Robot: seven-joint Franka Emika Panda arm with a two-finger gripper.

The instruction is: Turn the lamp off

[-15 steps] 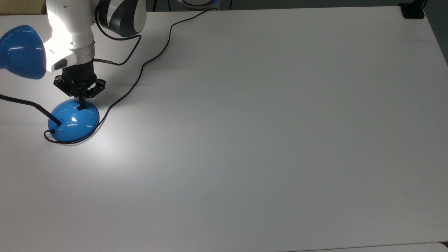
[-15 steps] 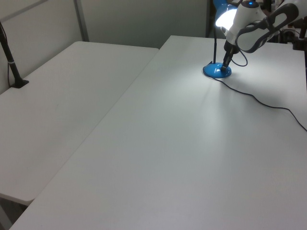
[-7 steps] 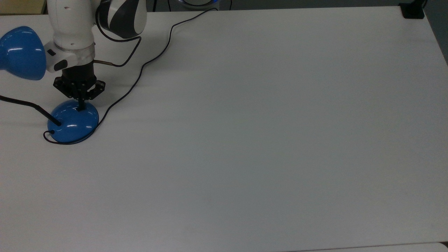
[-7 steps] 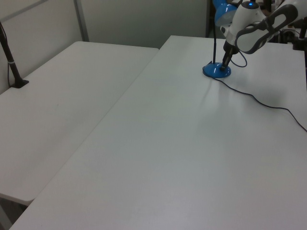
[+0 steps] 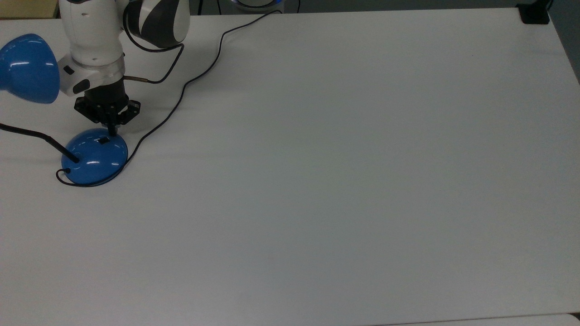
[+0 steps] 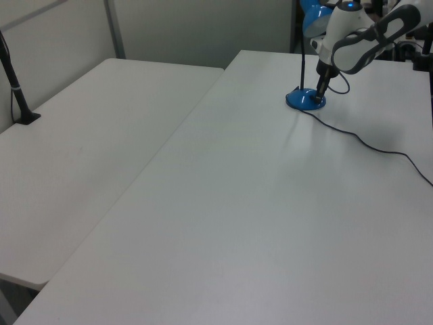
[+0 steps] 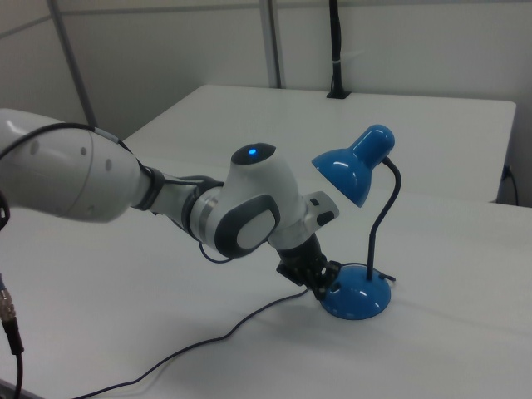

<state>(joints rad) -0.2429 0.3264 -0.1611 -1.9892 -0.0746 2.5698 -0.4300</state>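
Note:
The lamp is dark, casting no glow on the table. In the top view its blue dome base [image 5: 93, 158] stands near the left edge, with the small black switch [image 5: 104, 141] on its upper side and the blue shade [image 5: 28, 68] further up and left. My gripper [image 5: 111, 131] is just beside the switch, fingers shut together, holding nothing. In the left view the gripper [image 6: 323, 90] hangs over the base [image 6: 304, 101]. The right view shows the shade [image 7: 353, 166], the black neck [image 7: 381, 220], the base [image 7: 357, 299] and the gripper [image 7: 321, 288] beside the base.
The lamp's black cord [image 5: 181, 97] loops from the base across the white table [image 5: 340, 181] to its far edge. A black clamp [image 5: 534, 13] sits at the top view's upper right corner. A second table [image 6: 81, 142] with a black post [image 6: 17, 88] adjoins in the left view.
The lamp's light has gone out. My gripper, which was pressing the switch on the base, has moved off it and drawn back slightly.

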